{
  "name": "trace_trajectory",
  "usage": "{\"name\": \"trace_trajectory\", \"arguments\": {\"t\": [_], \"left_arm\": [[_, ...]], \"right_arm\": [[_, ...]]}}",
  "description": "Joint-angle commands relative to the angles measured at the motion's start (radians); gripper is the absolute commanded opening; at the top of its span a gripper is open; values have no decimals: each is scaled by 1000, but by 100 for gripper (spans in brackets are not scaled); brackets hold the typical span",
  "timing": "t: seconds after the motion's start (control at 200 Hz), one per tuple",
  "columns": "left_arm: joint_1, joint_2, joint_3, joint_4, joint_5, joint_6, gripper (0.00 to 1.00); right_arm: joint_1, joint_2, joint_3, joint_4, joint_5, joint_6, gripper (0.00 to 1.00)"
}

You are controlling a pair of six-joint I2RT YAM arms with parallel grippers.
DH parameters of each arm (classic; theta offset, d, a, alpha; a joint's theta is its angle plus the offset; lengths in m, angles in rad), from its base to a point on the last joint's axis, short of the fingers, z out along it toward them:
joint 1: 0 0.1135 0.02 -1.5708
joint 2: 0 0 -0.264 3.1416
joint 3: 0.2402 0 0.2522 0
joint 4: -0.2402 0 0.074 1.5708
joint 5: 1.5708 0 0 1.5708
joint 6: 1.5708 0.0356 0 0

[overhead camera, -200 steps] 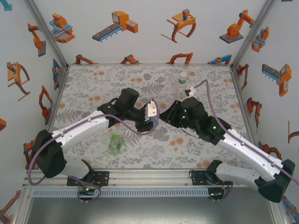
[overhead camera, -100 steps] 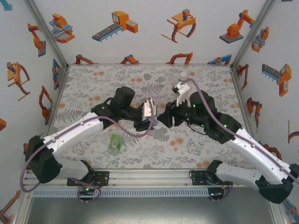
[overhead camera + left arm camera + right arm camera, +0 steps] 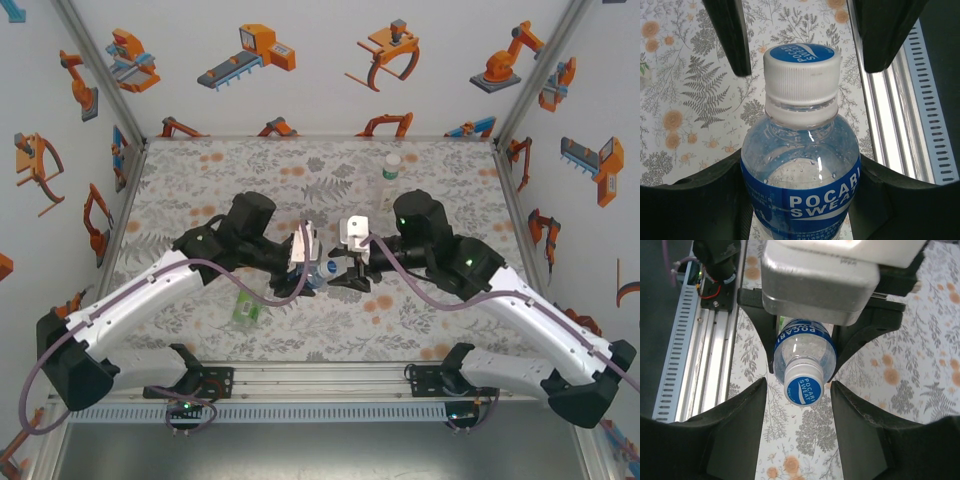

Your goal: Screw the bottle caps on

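Observation:
My left gripper [image 3: 801, 197] is shut on the body of the blue-labelled bottle [image 3: 800, 165], held tipped over above the table at the middle [image 3: 318, 273]. A white bottle cap with a blue top [image 3: 801, 67] sits on its neck. My right gripper [image 3: 799, 390] faces that cap [image 3: 804, 382] head-on, open, with a finger on each side and a gap to both. A green-labelled bottle [image 3: 247, 305] lies on the table to the near left. The slimmer bottle [image 3: 391, 172] stands at the back right with a pale cap on top.
The floral table cloth [image 3: 200, 200] covers the table. An aluminium rail [image 3: 320, 385] runs along the near edge. Printed walls [image 3: 330, 70] enclose the back and sides.
Both arms came toward the near middle. The left carried the blue-labelled bottle with it. The right gripper swung up from near the slim bottle, opened, and now straddles the cap.

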State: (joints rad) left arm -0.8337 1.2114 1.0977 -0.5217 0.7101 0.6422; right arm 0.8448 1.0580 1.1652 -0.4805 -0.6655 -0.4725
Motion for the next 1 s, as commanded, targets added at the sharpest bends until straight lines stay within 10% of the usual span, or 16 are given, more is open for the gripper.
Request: {"name": "trace_trajectory", "arguments": {"t": [0.0,0.536,0.996], "left_arm": [[-7,-22,5,-33,39,-4,0],[-7,-25,-4,-9,29,7,0],[-5,37,-46,282,-134,-33,0]], "right_arm": [[2,10,11,51,-82,-72,50],[2,17,1,53,-28,28,23],[3,-72,-163,201,606,1136,0]]}}
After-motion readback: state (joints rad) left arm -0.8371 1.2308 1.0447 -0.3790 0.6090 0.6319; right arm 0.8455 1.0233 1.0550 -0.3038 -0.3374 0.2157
